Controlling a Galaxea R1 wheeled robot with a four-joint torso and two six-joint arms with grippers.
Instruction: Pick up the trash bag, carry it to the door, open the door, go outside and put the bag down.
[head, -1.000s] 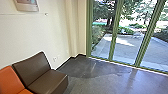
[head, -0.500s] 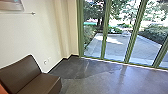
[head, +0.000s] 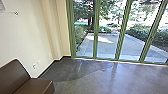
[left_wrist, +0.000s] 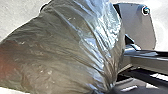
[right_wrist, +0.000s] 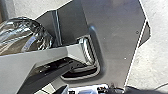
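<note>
A: Trash bag (left_wrist: 62, 47) at the robot's left arm, dark shiny plastic with its folds drawn together at the neck. Where does the neck end?

B: At the left gripper (left_wrist: 107, 91). Jaws closed on the gathered plastic, as I judge it from how tightly the pleats meet there.

A: And the long axis?

B: Running out from those jaws: narrow neck nearest them, full body widening away. Whether its underside touches the floor, I cannot tell.

A: The other arm?

B: Right gripper (right_wrist: 93, 90), farther off and apart from the bag. Its state I cannot tell. In the right wrist view the bag's crumpled top shows past the robot's own pale bar (right_wrist: 37, 56) – a neighbour, not a load on that side.

A: So the left is the nearer and the bearer. Surroundings, from where we stand?

B: Ahead, a row of tall glass panels (head: 107, 47) in green frames (head: 120, 32); beyond them a paved yard (head: 132, 46) with trees and shrubs. Over toward the robot's left, a brown seat (head: 17, 77) beside the pale wall (head: 25, 32). Grey floor (head: 100, 77) lies between the robot and the glass.

A: Stage of the task?

B: Carrying, I would say: bag in hand, robot indoors, door and setting-down undone. Which panel opens, I cannot tell. One caution – a full bag hung from its neck may swing, and could brush the seat or a door frame if taken close.
</note>
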